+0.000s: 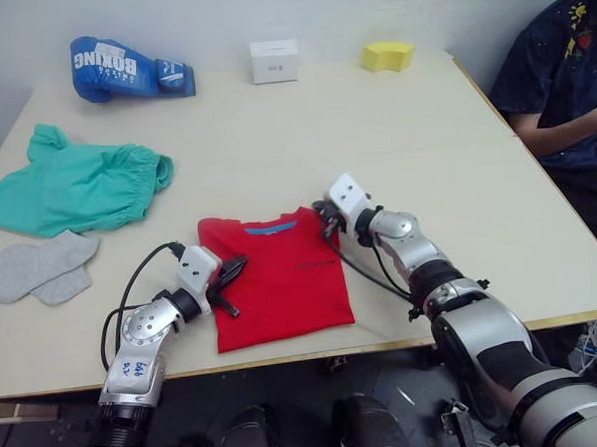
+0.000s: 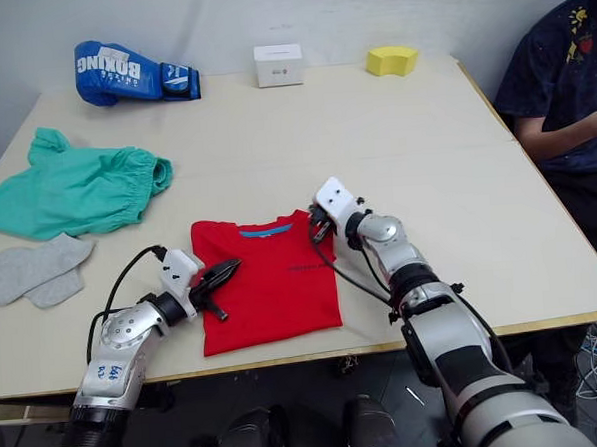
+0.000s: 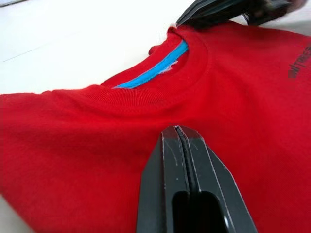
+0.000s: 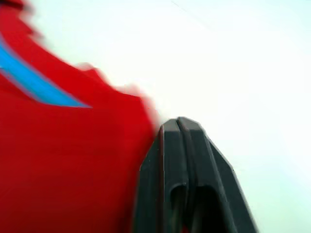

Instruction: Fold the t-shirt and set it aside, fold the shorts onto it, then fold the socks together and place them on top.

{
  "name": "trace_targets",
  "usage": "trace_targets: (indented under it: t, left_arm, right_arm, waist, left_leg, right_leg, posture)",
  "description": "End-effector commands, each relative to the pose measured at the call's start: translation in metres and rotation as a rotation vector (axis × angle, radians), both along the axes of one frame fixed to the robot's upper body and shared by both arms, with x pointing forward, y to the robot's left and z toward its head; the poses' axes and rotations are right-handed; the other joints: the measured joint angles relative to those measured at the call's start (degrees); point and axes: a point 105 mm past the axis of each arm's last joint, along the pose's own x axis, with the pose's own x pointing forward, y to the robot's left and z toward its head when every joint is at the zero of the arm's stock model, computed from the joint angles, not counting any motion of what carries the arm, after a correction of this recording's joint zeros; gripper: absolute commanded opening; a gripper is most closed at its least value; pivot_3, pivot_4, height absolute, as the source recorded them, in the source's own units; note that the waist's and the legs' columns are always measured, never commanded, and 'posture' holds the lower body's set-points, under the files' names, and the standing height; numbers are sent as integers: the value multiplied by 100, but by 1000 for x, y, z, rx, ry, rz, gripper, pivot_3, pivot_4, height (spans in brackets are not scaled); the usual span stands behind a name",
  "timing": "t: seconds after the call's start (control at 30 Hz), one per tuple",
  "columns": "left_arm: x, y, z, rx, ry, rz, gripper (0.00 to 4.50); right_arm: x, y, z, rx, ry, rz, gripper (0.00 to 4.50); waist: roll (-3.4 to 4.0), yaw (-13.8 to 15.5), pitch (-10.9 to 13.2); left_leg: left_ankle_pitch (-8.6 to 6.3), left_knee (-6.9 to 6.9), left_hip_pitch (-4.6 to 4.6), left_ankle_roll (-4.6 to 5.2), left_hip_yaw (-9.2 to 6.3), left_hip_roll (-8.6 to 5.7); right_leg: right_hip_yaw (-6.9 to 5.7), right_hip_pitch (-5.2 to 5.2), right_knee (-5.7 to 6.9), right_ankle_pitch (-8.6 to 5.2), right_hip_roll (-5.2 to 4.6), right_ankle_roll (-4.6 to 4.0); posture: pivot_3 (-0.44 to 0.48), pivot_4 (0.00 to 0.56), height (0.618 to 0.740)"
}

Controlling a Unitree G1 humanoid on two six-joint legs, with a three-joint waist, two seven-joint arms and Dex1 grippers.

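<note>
t-shirt: folded, near bench front edge
my left end effector: fingers together, over shirt's left side
my right end effector: fingers together, at shirt's top right corner
shorts, socks: far left, unfolded

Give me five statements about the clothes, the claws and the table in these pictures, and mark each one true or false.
1. The t-shirt lies folded into a compact rectangle near the front edge of the table. True.
2. The shorts are stacked on top of the t-shirt. False: they lie apart from it, further to the robot's left.
3. The left claw has its fingers pressed together over the red cloth. True.
4. The socks rest on the shorts. False: they lie on the table, nearer the front edge than the shorts.
5. The right claw is wide open above the blue boxing glove. False: it is shut, at the t-shirt's collar-side corner, far from the glove.
</note>
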Motion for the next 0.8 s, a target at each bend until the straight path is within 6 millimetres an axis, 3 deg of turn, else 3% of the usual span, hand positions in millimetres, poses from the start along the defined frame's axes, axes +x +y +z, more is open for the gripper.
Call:
trace_targets:
  t: [0.03,0.13,0.27,0.33,0.47,0.63,0.73,0.8]
  left_arm:
    - [-1,8,-1,-23,-4,31,10]
    - [-3,1,28,-104,-95,-36,10]
    - [-3,-6,47,-118,-135,-105,10]
    - [-1,-11,48,-104,-125,-125,10]
    - [8,-12,34,-64,-82,-85,10]
    - [18,-3,19,-23,-17,18,10]
    - [19,0,16,-29,8,44,10]
    - [17,2,12,-18,18,44,10]
  right_arm:
    - [8,-20,14,51,-32,-81,7]
    - [3,-16,40,127,-139,14,7]
    - [-14,-6,53,177,-198,175,7]
    - [-28,6,49,178,-200,269,7]
    - [-58,28,16,124,-142,381,7]
    - [-67,16,-11,113,-86,333,7]
    - [-66,-3,-24,100,-58,274,7]
    - [-57,-25,-22,143,-45,182,7]
  waist:
    - [0,-1,0]
    - [5,-3,3]
    - [5,-9,4]
    - [5,-5,4]
    - [5,-1,4]
    - [4,6,5]
    - [3,33,4]
    - [3,41,4]
  left_leg:
    - [0,0,0,0,1,0]
    - [0,0,-8,1,3,0]
    - [1,-3,-15,2,4,1]
    - [1,-4,-14,1,4,1]
    - [0,-7,-13,2,5,1]
    - [1,0,-14,6,6,-1]
    - [0,0,-13,8,-1,-2]
    - [0,0,-12,8,-1,-3]
  right_leg:
    - [1,0,0,0,0,0]
    - [1,-7,0,0,0,0]
    - [0,-14,-1,0,2,1]
    - [-1,-13,-2,0,5,1]
    - [1,-11,-3,1,4,1]
    - [1,-13,-1,1,2,2]
    - [-2,-8,-3,1,0,3]
    - [-2,-6,-4,1,-1,3]
  posture:
    - [0,150,740]
    - [0,150,740]
    - [0,150,740]
    - [0,150,740]
    - [0,150,740]
    - [0,150,740]
    - [0,150,740]
    - [0,150,740]
